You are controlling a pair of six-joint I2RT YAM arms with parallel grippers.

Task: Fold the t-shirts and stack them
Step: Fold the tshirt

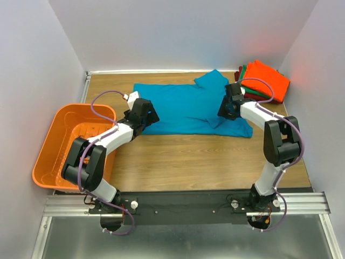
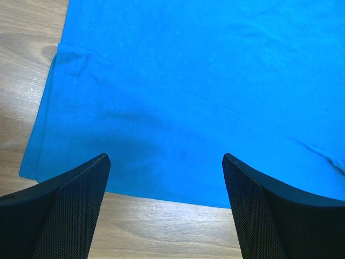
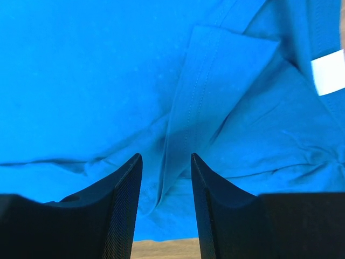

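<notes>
A teal-blue t-shirt (image 1: 183, 108) lies spread flat on the wooden table. Its right part is bunched, with one sleeve folded over. My left gripper (image 1: 151, 118) hovers at the shirt's near left hem. In the left wrist view this gripper (image 2: 164, 157) is open wide over the hem edge of the teal cloth (image 2: 205, 81). My right gripper (image 1: 226, 110) is low over the shirt's right side. Its jaws (image 3: 166, 156) stand narrowly apart, astride a raised fold of the sleeve (image 3: 215, 81). A white neck label (image 3: 328, 73) shows at the right. Folded orange (image 1: 267, 78), green (image 1: 242, 73) and dark red (image 1: 275, 100) t-shirts are stacked at the back right.
An orange plastic slotted basket (image 1: 54, 140) sits at the table's left edge beside the left arm. White walls close in the table at the back and on both sides. Bare wood (image 1: 205, 162) lies between the shirt and the arm bases.
</notes>
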